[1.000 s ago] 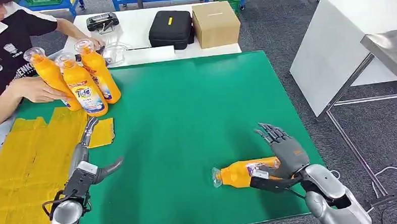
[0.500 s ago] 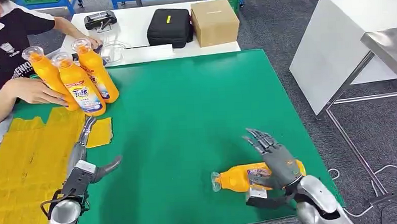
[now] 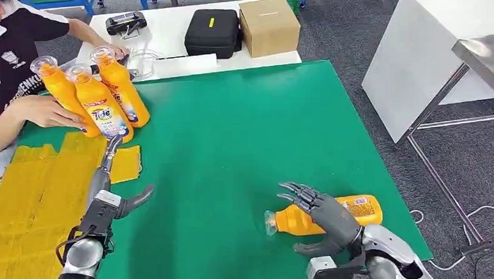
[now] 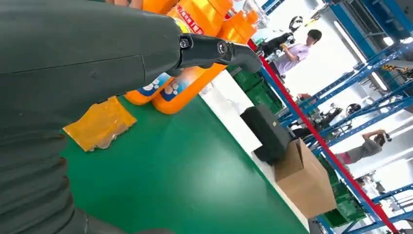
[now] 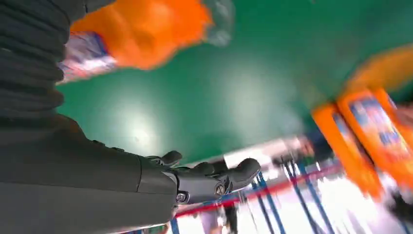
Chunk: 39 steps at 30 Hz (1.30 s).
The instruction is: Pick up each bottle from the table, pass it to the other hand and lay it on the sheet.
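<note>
right hand (image 3: 328, 214) spread above lying orange plastic bottle (image 3: 326, 215) near green table's (image 3: 245, 146) near-right edge | left hand (image 3: 111, 183) spread, empty, beside yellow sheet (image 3: 40, 205)

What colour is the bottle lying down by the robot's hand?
Orange, with a clear cap; the lying bottle shows best in the head view.

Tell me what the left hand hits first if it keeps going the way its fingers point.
Probably the standing bottles: the left hand points up the table toward them, fingers ending just short over a yellow scrap. Depth is unclear.
</note>
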Available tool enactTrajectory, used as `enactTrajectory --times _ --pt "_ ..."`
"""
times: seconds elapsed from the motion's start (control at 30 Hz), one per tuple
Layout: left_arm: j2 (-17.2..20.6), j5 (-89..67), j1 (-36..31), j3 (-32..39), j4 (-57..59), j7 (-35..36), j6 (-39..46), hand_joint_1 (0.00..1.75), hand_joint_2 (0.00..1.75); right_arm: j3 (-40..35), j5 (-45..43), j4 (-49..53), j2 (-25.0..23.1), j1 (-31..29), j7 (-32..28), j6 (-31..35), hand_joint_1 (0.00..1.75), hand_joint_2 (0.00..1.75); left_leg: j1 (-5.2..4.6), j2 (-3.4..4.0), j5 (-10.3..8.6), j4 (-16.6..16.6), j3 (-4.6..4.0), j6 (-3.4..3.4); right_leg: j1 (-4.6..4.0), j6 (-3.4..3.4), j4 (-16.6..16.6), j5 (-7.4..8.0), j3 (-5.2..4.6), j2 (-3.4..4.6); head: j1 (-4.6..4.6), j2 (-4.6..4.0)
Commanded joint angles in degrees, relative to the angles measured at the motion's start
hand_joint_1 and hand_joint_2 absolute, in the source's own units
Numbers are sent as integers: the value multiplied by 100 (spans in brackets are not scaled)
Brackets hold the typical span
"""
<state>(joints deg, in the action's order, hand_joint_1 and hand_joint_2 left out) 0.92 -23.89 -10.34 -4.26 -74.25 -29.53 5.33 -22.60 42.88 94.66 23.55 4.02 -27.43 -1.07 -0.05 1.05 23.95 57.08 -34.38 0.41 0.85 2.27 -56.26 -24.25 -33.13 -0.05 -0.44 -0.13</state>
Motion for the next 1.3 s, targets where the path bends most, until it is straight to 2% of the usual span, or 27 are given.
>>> enactTrajectory --times 0.03,0.13,0.2,0.37,0.57,0.77,0.93,1.0,1.03,1.3 --pt "23 54 -266 -134 577 -38 20 0 175 -180 86 -325 803 58 310 -234 0 175 -1 -14 1 -2 6 -2 1 -4 4 -2 10 -9 0 0" --pt "29 67 -248 -138 603 -48 26 0 175 -137 78 -351 1059 146 508 -285 0 175 3 -21 7 2 12 -5 -5 -10 4 -7 18 -12 -2 0" --pt "25 77 -190 -130 578 -53 44 0 175 -82 232 -463 1106 166 857 -239 0 175 0 -26 4 0 12 -4 -2 -8 5 -7 17 -17 -2 0" --pt "0 57 96 -42 315 23 115 0 175 -28 1088 -974 660 -12 1945 267 0 175 2 -3 7 -8 19 -4 -5 -9 13 -1 18 5 -2 0" --pt "-17 1 266 30 127 132 121 0 175 -26 1655 -1202 473 -112 2603 324 0 175 2 0 4 -5 5 -3 -5 -5 9 1 6 5 -2 0" --pt "-50 -37 380 84 -9 188 103 0 175 8 2115 -1456 221 -272 3042 336 0 175 5 5 7 -5 10 -4 -8 -7 11 2 11 12 0 0" --pt "-73 -50 383 94 -14 200 87 0 175 38 2196 -1560 126 -325 3051 351 0 175 4 0 2 -6 9 -3 -7 -6 11 3 9 6 -2 0" --pt "-79 -60 381 100 -8 207 74 0 175 61 2288 -1622 81 -357 3066 364 63 175 4 -2 2 -6 12 -4 -7 -7 10 3 12 4 -2 0" --pt "-87 -58 367 103 15 206 72 0 175 65 2300 -1690 49 -398 3024 339 169 175 3 0 1 -5 12 -3 -6 -6 9 3 11 5 0 0" --pt "-87 -55 319 111 97 205 46 0 175 125 2188 -1616 -1 -380 2680 412 175 175 2 -7 2 -6 13 -2 -5 -6 8 1 14 -1 0 0"
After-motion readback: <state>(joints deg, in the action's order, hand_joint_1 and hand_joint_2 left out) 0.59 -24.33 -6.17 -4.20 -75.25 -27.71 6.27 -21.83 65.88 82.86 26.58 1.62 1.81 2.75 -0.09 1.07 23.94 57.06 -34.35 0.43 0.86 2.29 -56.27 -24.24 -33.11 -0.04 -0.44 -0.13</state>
